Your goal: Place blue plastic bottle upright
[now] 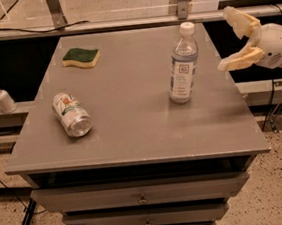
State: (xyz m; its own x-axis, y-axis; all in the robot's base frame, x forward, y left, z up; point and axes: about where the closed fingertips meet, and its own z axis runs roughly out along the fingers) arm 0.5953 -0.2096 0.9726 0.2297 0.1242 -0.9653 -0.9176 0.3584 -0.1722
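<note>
The blue plastic bottle (182, 65) stands upright on the grey tabletop (131, 110), right of centre. It is clear, with a white screw cap and a pale blue-and-white label. My gripper (231, 39) is open and empty, just right of the bottle, at about the height of its upper half. Its cream fingers (236, 62) are spread wide and clear of the bottle. The white arm reaches in from the right edge.
A silver-green soda can (72, 114) lies on its side at the left of the table. A green-and-yellow sponge (81, 57) sits at the back left. A small white pump dispenser (1, 97) stands on a ledge left of the table. Drawers are below the top.
</note>
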